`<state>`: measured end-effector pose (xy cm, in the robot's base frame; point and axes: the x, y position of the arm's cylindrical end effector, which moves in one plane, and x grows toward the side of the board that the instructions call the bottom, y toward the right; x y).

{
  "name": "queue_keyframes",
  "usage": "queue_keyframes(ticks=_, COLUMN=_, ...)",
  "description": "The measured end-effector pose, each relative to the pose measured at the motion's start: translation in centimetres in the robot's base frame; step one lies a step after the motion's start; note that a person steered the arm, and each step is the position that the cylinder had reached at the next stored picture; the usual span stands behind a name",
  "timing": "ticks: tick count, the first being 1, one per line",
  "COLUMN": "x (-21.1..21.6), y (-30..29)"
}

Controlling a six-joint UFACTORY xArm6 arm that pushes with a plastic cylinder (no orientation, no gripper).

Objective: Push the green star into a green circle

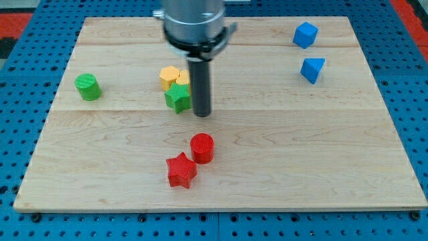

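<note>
A: Where is my tip (201, 114) right now?

B: It sits on the desk (321, 167) just to the view's right of the green star (177, 98), touching it or very nearly; I cannot tell which. The rod has no fingers, so there is nothing to be spread or pressed together.

A: And the target?

B: The green circle (87, 87) stands well apart, toward the view's left edge, at about the same level as the star.

A: So which step is this?

B: I judge it as the start of the push: the tip is on the correct side, with the star between it and the circle.

A: What does the next move need?

B: A steady slide toward the view's left. A yellow block (171, 77) and a second yellow block (184, 80) sit against the star's upper side, so they may drag along or turn it.
</note>
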<state>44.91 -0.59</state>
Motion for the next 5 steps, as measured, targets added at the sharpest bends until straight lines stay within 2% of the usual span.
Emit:
queue_keyframes(ticks=1, x=-2.1, y=-1.1)
queue_keyframes(ticks=2, x=-2.1, y=-4.3)
queue_keyframes(ticks=4, x=-1.3, y=-15.8)
queue_keyframes(ticks=5, x=-1.5, y=-15.8)
